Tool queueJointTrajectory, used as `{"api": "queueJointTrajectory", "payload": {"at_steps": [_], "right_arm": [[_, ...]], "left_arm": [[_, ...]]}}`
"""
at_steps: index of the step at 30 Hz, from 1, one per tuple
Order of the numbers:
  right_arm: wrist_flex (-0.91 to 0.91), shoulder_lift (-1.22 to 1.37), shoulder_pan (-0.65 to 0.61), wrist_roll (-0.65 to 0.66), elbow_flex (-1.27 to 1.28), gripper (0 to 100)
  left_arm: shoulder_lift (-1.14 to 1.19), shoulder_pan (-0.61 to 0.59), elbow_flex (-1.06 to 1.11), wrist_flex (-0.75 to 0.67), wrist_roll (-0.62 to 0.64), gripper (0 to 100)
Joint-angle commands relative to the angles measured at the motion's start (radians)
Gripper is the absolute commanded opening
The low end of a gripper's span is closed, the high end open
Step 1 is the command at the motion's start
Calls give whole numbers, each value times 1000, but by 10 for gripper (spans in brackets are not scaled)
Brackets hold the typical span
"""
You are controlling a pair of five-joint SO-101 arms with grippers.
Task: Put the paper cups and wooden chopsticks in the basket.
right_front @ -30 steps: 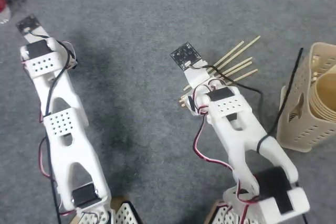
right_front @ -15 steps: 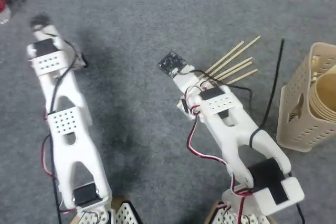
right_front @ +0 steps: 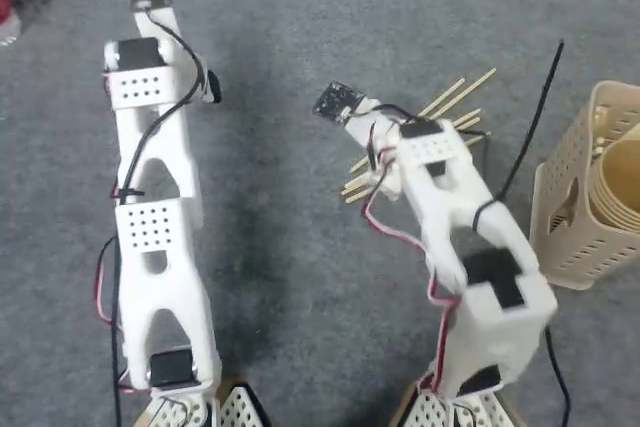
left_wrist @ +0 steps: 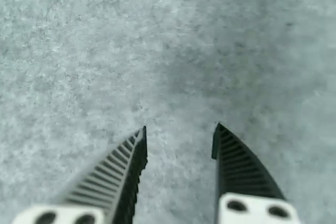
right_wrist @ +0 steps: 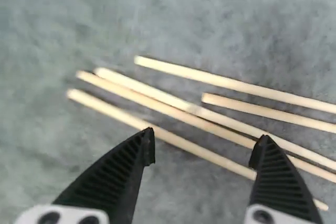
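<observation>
Over the middle of the mat (right_front: pixel 270 197), poised with the right gripper (right_wrist: pixel 206 135) spread wide across the chopsticks (right_wrist: pixel 210 116), likely so as to close on one or two where lying loose, near the basket (right_front: pixel 570 227) but apart from it. Off at the far left, held with the left gripper (left_wrist: pixel 178 129) part open above bare mat, probably to keep clear. Counted: five chopsticks, one basket, nested cups (right_front: pixel 622 182) already inside, number impossible to tell.

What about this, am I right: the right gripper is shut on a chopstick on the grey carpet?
No. The right wrist view shows the right gripper open, jaws apart over the chopsticks on the grey carpet.
</observation>
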Motion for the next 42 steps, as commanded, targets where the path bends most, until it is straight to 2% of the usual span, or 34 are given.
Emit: {"api": "queueJointTrajectory", "payload": {"at_steps": [1, 6, 11, 15, 19, 24, 31, 33, 38, 42], "right_arm": [[76, 108, 51, 66, -212, 297], [133, 245, 74, 143, -373, 297], [134, 288, 71, 221, -414, 297], [147, 292, 76, 276, -410, 297], [248, 292, 82, 362, -411, 296], [262, 292, 93, 374, -413, 296], [262, 294, 91, 376, -413, 282], [254, 294, 90, 376, -414, 224], [165, 294, 91, 376, -413, 20], [170, 292, 88, 374, -411, 22]], "left_arm": [[-216, 17, 76, 26, 11, 203], [-479, 17, 170, 26, 11, 200], [-744, 34, 361, 25, 11, 200], [-973, 87, 608, 23, 8, 199], [-1224, 130, 914, -20, 6, 199], [-1524, 129, 1423, -301, 6, 199], [-1820, 127, 2072, -973, 8, 199], [-1823, 127, 2130, -1034, 14, 199], [-1636, 127, 2098, -1039, 68, 199], [-1425, 127, 2094, -1125, 110, 199]]}}
